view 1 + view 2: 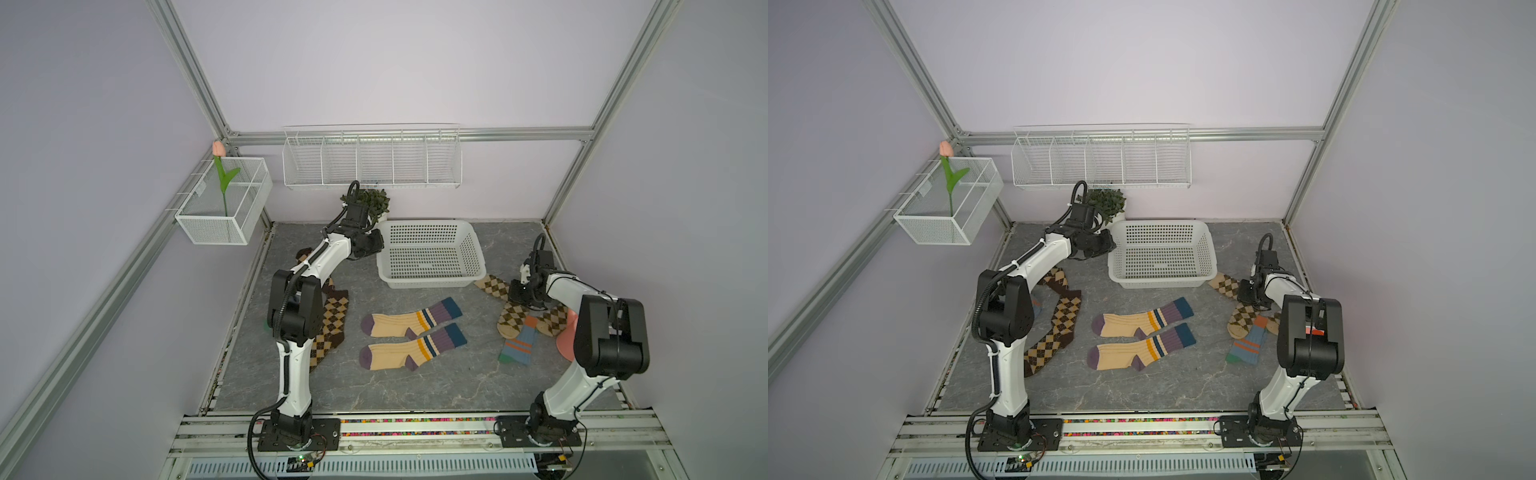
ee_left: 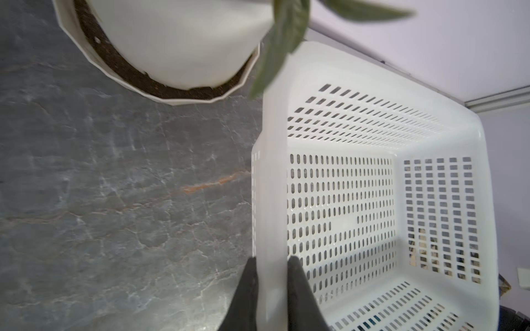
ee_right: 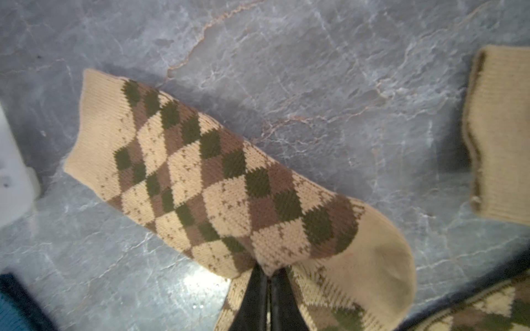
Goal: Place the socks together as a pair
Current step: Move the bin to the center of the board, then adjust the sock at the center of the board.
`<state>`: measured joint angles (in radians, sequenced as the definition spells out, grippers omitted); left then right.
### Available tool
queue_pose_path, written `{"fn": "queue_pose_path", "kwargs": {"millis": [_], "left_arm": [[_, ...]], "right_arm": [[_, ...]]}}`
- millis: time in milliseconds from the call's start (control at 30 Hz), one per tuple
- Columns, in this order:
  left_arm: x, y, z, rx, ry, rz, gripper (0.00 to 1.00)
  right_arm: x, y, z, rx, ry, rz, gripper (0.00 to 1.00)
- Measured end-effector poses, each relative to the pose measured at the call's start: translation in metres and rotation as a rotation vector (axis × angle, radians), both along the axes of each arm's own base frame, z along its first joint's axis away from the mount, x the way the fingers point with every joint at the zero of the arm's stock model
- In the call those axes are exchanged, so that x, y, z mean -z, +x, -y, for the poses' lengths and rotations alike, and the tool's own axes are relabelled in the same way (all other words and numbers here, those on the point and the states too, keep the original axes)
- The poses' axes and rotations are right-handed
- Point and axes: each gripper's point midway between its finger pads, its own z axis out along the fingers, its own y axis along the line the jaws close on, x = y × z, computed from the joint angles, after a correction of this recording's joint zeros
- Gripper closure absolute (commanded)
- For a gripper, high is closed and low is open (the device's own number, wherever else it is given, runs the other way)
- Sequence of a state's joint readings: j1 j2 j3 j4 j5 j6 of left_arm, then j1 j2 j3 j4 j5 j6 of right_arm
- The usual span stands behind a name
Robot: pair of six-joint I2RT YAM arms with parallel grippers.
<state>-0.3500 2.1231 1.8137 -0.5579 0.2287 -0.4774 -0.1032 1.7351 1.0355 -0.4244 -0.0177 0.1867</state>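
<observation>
Right jaws pinch a tan argyle sock point(image 3: 215, 177); left jaws clamp the basket point(image 2: 272, 186) rim.
The sock lies on the worktop point(image 1: 415, 386), its leg running from the right jaws toward the basket; the other tan argyle sock point(image 1: 555, 319) lies just beside.

Cream socks point(image 1: 409, 324) have purple toes and yellow, navy, purple and teal bands. Brown socks point(image 1: 1065, 320) show tan argyle, the tan sock point(image 3: 229, 183) olive-brown argyle. The blue sock point(image 1: 519, 347) has orange stripes and a green toe. The basket point(image 1: 432, 284) is white, the table point(image 1: 395, 386) grey marbled.
</observation>
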Motion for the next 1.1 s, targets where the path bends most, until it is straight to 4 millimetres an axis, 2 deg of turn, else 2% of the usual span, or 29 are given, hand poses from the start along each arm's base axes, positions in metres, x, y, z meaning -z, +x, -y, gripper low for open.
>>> {"fn": "queue_pose_path", "kwargs": {"millis": [233,300,367,400,467,600,733,867,1000,1100], "left_arm": [[-0.001,0.003,-0.001,0.006,-0.001,0.008,1.0],[-0.002,0.006,0.0,0.015,0.001,0.014,0.86],[-0.002,0.008,0.002,0.027,0.004,0.02,0.68],[-0.002,0.01,0.003,0.035,0.012,0.023,0.61],[-0.001,0.012,0.003,0.05,0.026,0.025,0.52],[-0.001,0.012,0.001,0.066,0.058,0.03,0.49],[-0.003,0.005,-0.007,0.062,0.094,0.031,0.46],[-0.017,-0.022,-0.024,0.042,0.134,0.034,0.45],[-0.042,-0.075,-0.047,0.017,0.148,0.072,0.45],[-0.044,-0.122,-0.057,0.01,0.159,0.1,0.46]], "right_arm": [[-0.005,-0.005,0.007,0.02,-0.012,0.02,0.93],[-0.014,-0.007,0.009,0.027,-0.024,0.045,0.92],[-0.026,-0.008,0.01,0.033,-0.035,0.087,0.83],[-0.035,-0.009,0.01,0.034,-0.037,0.117,0.75],[-0.054,-0.009,0.009,0.035,-0.042,0.179,0.64],[-0.094,-0.009,0.004,0.033,-0.039,0.305,0.58],[-0.12,-0.01,-0.021,-0.03,-0.008,0.38,0.55],[-0.134,-0.02,-0.055,-0.117,0.065,0.42,0.55],[-0.13,-0.05,-0.103,-0.251,0.154,0.412,0.55],[-0.116,-0.073,-0.14,-0.362,0.205,0.371,0.57]]}}
